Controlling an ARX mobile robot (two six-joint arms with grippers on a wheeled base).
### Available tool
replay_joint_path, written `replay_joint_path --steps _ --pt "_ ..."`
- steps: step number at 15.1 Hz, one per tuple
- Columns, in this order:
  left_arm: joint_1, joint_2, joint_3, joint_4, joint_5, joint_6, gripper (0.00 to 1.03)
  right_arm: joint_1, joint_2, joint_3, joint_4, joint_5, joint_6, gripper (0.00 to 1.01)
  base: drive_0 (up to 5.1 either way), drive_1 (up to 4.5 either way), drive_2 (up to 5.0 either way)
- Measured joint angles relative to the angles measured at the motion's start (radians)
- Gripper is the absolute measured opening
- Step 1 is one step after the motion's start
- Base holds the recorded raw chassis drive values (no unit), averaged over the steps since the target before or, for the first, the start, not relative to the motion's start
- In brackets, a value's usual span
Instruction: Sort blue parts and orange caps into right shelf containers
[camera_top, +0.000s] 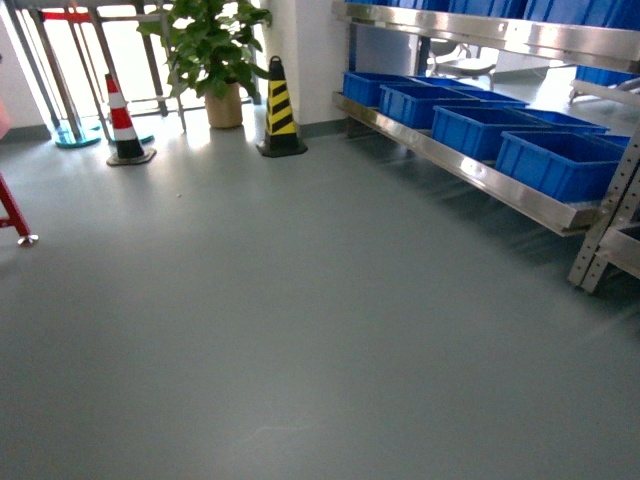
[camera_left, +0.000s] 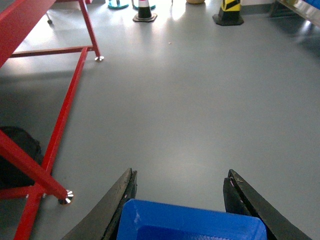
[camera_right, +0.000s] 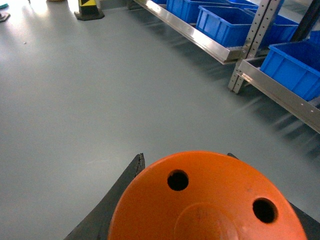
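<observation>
Wrist views: left hand (camera_left: 180, 200) clamps cropped blue part (camera_left: 190, 222); right hand (camera_right: 200, 175) clamps orange cap (camera_right: 207, 200).

1. Left gripper (camera_left: 182, 207): seen from its wrist camera, aimed forward and down above the floor; the two dark fingers (camera_left: 120, 200) stand apart, closed against the sides of a blue part (camera_left: 190, 222).
2. Right gripper (camera_right: 200, 200): likewise aimed forward and down; its dark fingers (camera_right: 122, 187) flank and clamp an orange cap (camera_right: 207, 200).
3. Head view: neither arm appears.
</observation>
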Motion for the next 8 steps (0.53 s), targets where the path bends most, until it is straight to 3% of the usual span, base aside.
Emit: replay_joint_path --steps 8 --pt "0.0 0.0 0.0 0.0 0.0 0.0 0.45 0.0 0.0 0.0 0.0 0.0 0.0 0.42 -1.5 -1.49 -1.5"
